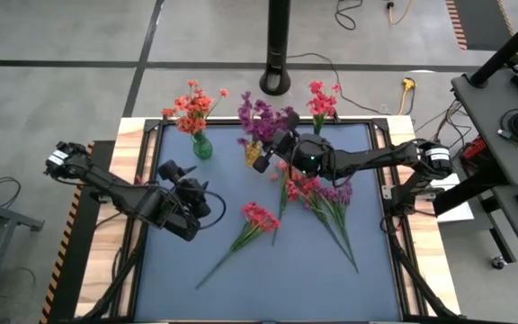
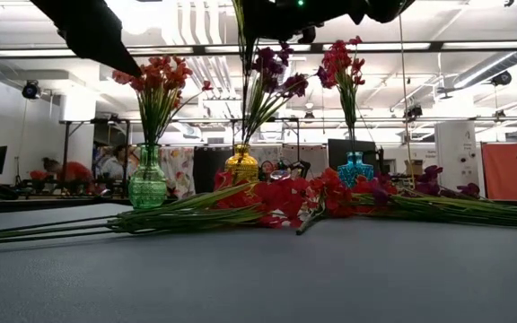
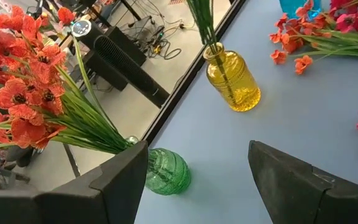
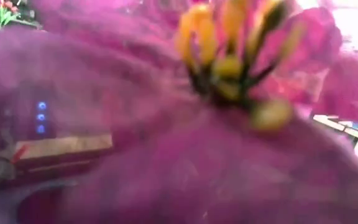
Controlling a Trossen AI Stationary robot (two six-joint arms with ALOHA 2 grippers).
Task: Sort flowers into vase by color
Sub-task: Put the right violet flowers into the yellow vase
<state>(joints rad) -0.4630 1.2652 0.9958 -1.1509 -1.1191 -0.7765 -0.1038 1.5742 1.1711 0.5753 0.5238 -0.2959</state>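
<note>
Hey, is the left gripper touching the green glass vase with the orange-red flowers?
Apart. The high view shows bare mat between the open left gripper and the green glass vase.

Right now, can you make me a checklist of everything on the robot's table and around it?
Surface: blue-grey table top with a wooden border.
Job's things: green vase holds orange-red flowers; yellow vase holds purple flowers; blue vase holds pink-red flowers. One loose red spray and a mixed loose pile lie flat on the table.
Clutter: nothing seen.
Grippers: left tool open, empty, near the green vase; right tool shut beside the purple flowers, blossoms filling its camera.
Cables: cords on the floor behind the table.
Surroundings: black post, desk to the right, people far behind.
</note>
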